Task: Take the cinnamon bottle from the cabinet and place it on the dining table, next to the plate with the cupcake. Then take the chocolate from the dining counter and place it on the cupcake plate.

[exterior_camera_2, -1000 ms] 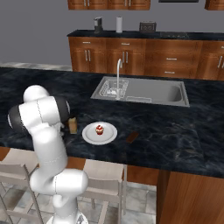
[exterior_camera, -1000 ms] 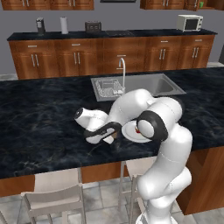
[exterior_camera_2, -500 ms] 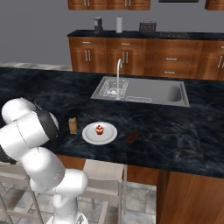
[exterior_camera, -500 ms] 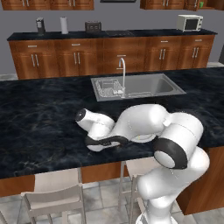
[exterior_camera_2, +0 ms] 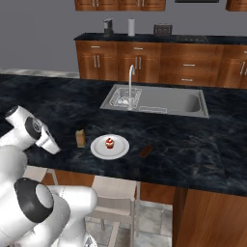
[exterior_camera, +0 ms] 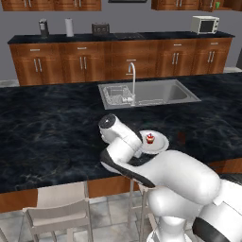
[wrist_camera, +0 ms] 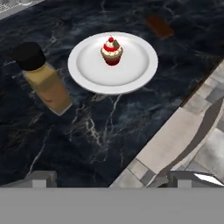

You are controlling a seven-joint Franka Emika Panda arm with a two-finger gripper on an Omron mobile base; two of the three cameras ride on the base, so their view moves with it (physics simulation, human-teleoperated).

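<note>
The tan cinnamon bottle (wrist_camera: 42,83) with its black cap stands upright on the dining table (exterior_camera_2: 193,154), just left of the white plate (wrist_camera: 131,74). The cupcake (wrist_camera: 112,50) sits in the middle of that plate. The dark chocolate (wrist_camera: 159,26) lies flat on the stone beyond the plate. My gripper (wrist_camera: 111,179) is open and holds nothing. It hangs over the table's front edge, short of the bottle and plate. From the right base, the bottle (exterior_camera_2: 80,138), plate (exterior_camera_2: 120,149), cupcake (exterior_camera_2: 110,143) and chocolate (exterior_camera_2: 145,151) stand in a row, with the gripper (exterior_camera_2: 54,147) left of the bottle. The cabinet (exterior_camera: 226,4) shows at the top right.
A steel sink (exterior_camera_2: 164,101) with a tall tap (exterior_camera_2: 130,82) is set into the table behind the plate. Stools (exterior_camera_2: 116,198) stand under the front edge. A microwave (exterior_camera: 204,23), a toaster, a coffee maker and a paper towel roll sit on the back-wall counter (exterior_camera: 118,37).
The arm has swung back from the bottle and plate toward the table's front edge, its elbow dropping low. The bottle stays standing beside the plate. The jaws stay open.
</note>
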